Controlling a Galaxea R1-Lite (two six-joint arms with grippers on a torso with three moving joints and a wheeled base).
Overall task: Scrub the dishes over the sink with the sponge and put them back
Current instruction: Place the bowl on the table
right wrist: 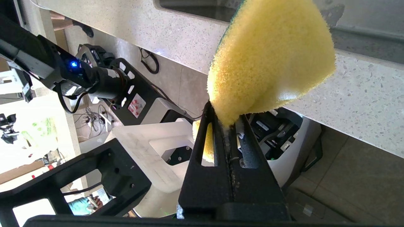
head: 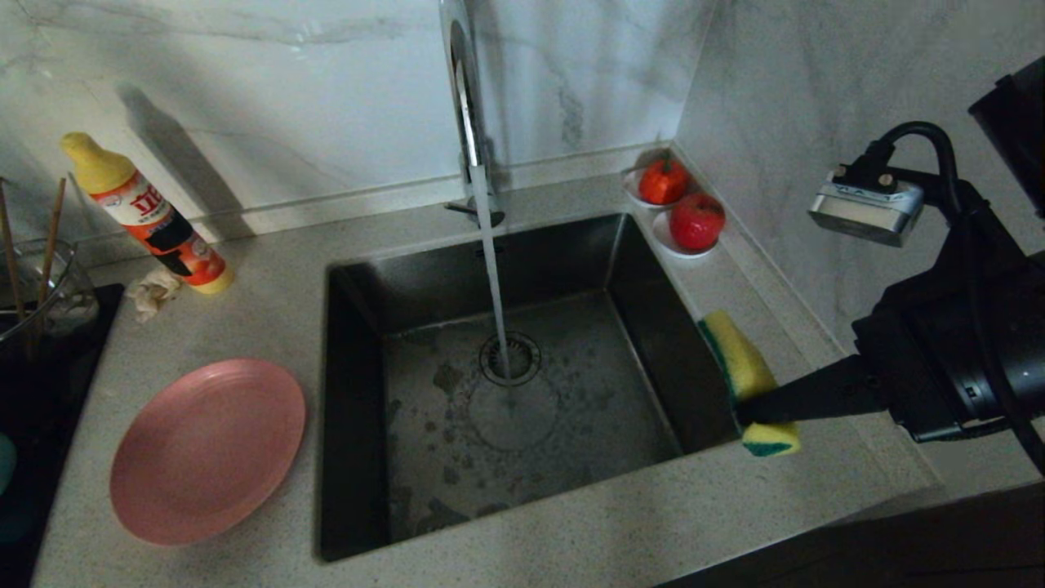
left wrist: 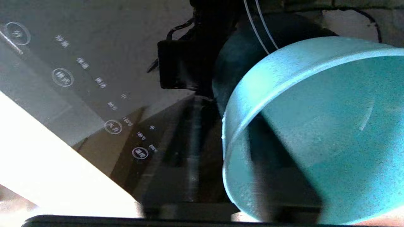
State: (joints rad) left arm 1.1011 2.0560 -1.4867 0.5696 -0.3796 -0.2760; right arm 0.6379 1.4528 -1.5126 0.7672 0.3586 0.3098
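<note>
The right gripper (head: 747, 412) pinches the yellow foam sponge with green scouring face (head: 739, 363) at the dark steel sink's (head: 351, 408) right rim, while the teal-blue round bowl (left wrist: 315, 132) sits just beside the left wrist, whose fingers are partly open, though whether they are moving I cannot tell.

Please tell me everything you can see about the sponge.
The sponge is a rectangular block of yellow foam with a thin dark green scouring layer on one face. The right gripper is shut on it and pinches it hard, so the foam bulges and bends around the black fingers. It is held in the air at the right edge of the sink, beside the speckled countertop, with the green face toward the basin.
</note>
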